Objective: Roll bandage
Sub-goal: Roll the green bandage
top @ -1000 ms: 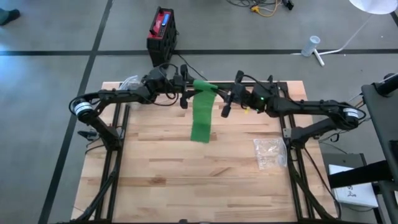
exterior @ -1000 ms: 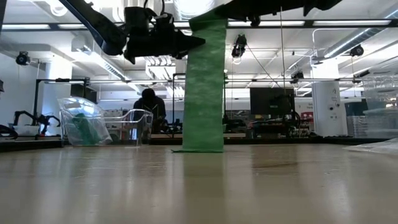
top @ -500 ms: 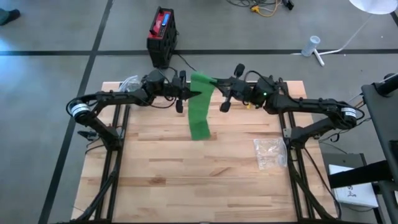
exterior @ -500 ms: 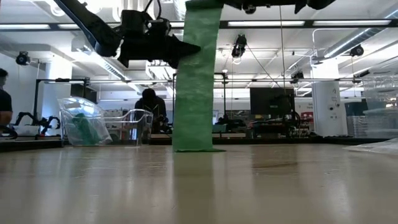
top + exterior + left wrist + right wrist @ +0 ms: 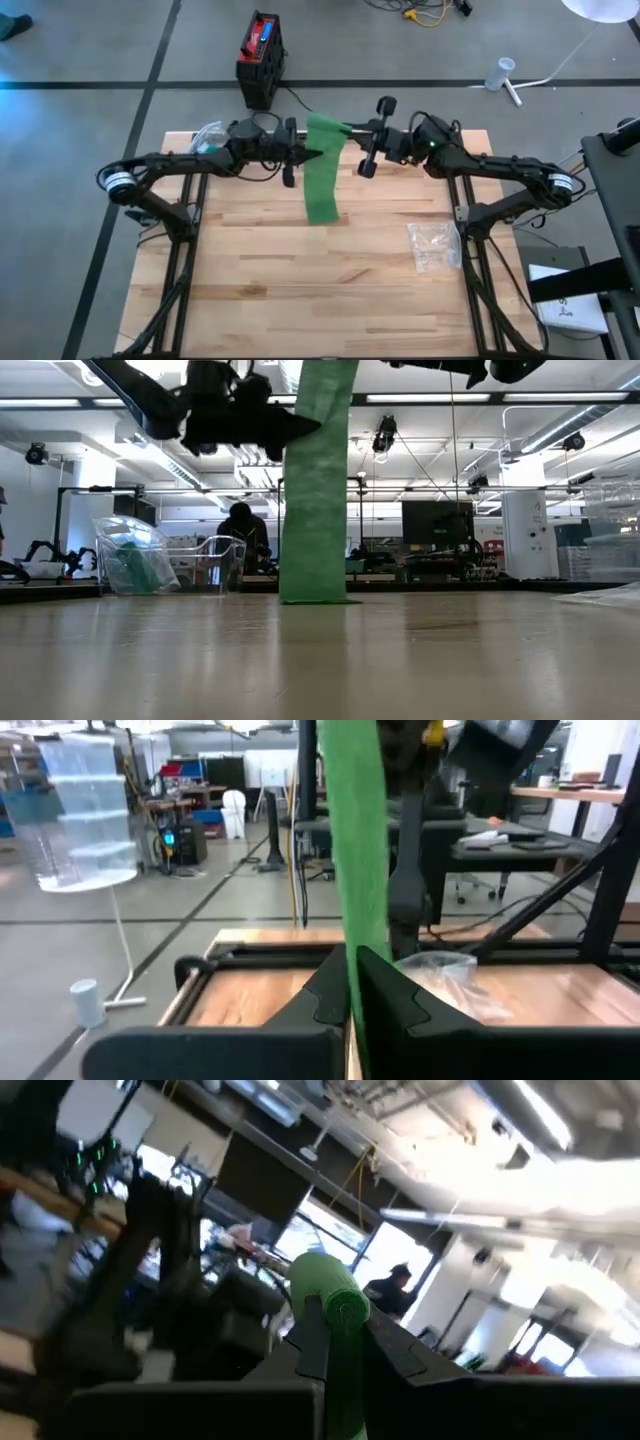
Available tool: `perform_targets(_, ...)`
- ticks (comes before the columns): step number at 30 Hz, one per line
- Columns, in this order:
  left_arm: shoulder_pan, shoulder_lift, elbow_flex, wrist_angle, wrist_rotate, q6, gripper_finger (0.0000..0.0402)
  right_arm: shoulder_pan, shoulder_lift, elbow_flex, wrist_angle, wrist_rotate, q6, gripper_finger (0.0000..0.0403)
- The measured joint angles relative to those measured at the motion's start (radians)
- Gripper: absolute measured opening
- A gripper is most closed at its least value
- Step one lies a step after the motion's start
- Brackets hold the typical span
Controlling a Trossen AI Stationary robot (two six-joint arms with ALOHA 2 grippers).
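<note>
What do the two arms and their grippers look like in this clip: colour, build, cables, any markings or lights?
Both arms are dark, slim and jointed, with loose black cables looped along them. The left arm and right arm each carry a pale round cap near the base joint. The right wrist shows a small green light. The left gripper and right gripper have matte black, angular, wedge-shaped fingers.

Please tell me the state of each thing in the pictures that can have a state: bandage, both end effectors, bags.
Green bandage: unrolled, hanging down, lower end on the table.
Left end effector: shut on the strip.
Right end effector: shut on the rolled top end.
Clear bag: lying flat, untouched.
</note>
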Motion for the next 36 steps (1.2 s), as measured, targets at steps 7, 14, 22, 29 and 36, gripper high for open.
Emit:
perform_targets(7, -0.007, -0.139, 0.021, -0.213, -0.025, 0.129, 0.0078, 0.023, -0.021, 0.008, -0.009, -0.024, -0.174, 0.0018)
perform_targets(14, -0.006, -0.316, 0.024, -0.261, -0.027, 0.094, 0.0185, 0.023, -0.054, 0.010, -0.048, -0.083, -0.247, 0.0018)
perform_targets(22, -0.042, -0.405, 0.116, -0.268, -0.026, 0.060, 0.0278, 0.023, -0.060, 0.010, -0.124, -0.145, -0.183, 0.0018)
perform_targets(29, -0.106, -0.309, 0.204, -0.277, -0.025, 0.174, 0.0304, 0.021, -0.060, 0.010, -0.153, -0.127, -0.157, 0.0018)
perform_targets(36, -0.100, -0.176, 0.340, -0.415, -0.021, 0.186, 0.0288, 0.020, -0.059, 0.010, -0.179, -0.114, -0.112, 0.0018)
